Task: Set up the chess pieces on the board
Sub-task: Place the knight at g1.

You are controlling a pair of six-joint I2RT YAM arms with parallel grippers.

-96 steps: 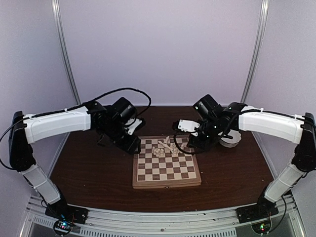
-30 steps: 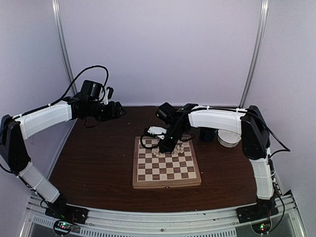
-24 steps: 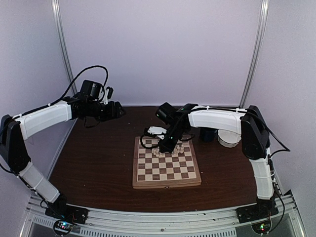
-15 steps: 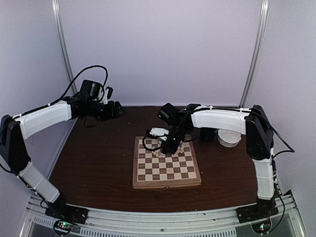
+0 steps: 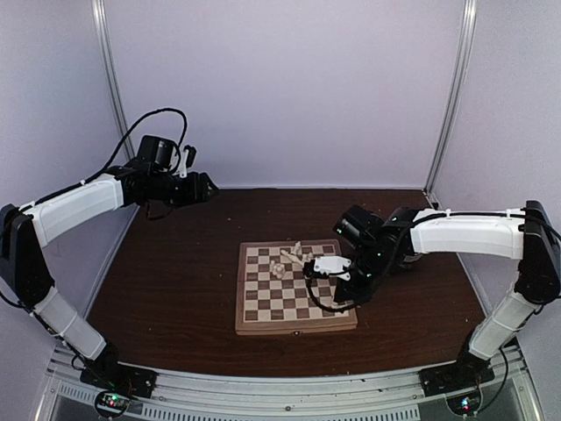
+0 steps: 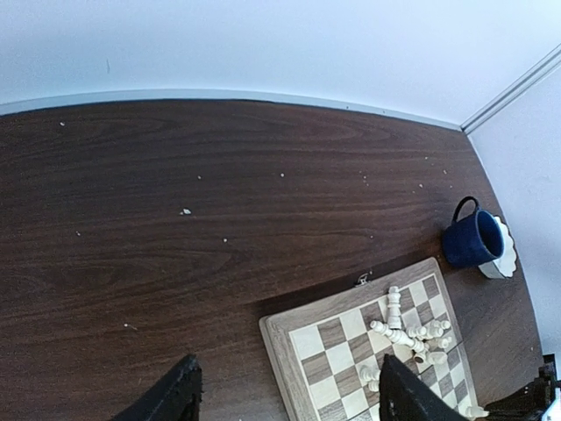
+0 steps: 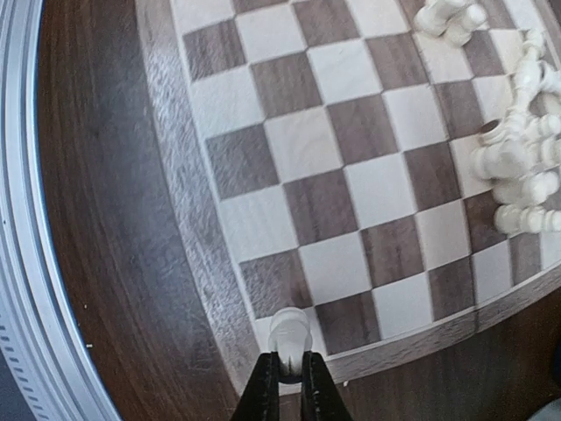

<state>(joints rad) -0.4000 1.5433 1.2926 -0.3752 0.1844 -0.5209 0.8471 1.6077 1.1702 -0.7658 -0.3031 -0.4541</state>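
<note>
The board lies at the table's middle, with a heap of cream chess pieces lying toppled on its far squares. My right gripper hangs over the board's near right corner, shut on one small white piece. The thin black fingers pinch that piece above the corner square of the board. The heap of pieces sits at the upper right of the right wrist view. My left gripper is raised at the far left, open and empty. It looks down on the board and the pieces.
A dark blue mug and a white scalloped bowl stand on the brown table beyond the board's far right corner. The table's metal front rail runs close to the board's near edge.
My right gripper closed on a piece at the heap, then swung with it to the board's near right corner. The left arm rose and swung away from the board to the far left.
</note>
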